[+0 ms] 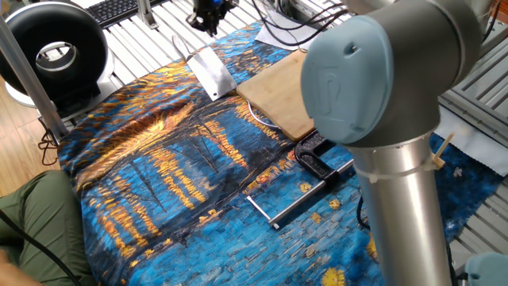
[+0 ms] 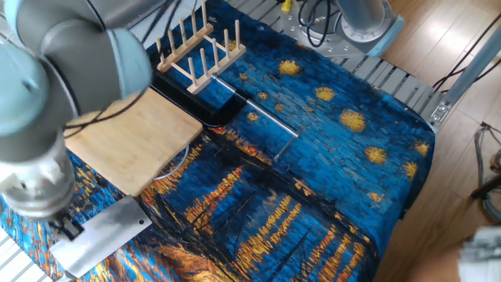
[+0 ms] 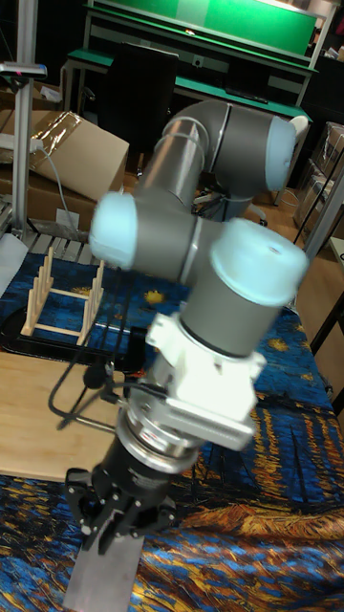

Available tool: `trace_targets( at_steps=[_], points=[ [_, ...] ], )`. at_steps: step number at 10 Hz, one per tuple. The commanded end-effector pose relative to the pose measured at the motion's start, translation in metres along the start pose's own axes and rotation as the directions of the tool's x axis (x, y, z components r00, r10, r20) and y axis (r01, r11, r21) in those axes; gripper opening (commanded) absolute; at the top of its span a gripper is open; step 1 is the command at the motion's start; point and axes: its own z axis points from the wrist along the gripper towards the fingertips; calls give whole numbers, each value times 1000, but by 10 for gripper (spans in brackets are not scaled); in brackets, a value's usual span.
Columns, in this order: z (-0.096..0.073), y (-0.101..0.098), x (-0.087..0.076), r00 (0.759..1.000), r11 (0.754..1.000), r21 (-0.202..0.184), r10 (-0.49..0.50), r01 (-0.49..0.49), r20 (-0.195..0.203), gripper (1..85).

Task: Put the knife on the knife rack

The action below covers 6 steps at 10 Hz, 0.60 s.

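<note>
A blue-and-gold painted cloth [image 2: 329,157] covers the table, bearing a cutting board [image 2: 129,145].

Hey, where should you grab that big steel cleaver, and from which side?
Grip the broad grey steel cleaver at its narrow handle end, coming from above. The wide flat blade then juts out free, probably leaving it clear to slot between the pegs of the light-wood rack.
</note>
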Motion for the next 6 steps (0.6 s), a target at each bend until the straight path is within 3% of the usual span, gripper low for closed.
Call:
trace_targets(
  at_steps=[1,3,4,6],
  points=[
    [19,21,-26,997,991,128,-51,44,53,383],
    [43,39,-38,996,980,191,-69,58,53,430],
    [55,44,-41,995,978,203,-72,58,64,450],
    [67,34,-41,994,967,244,-89,72,58,473]
  ],
)
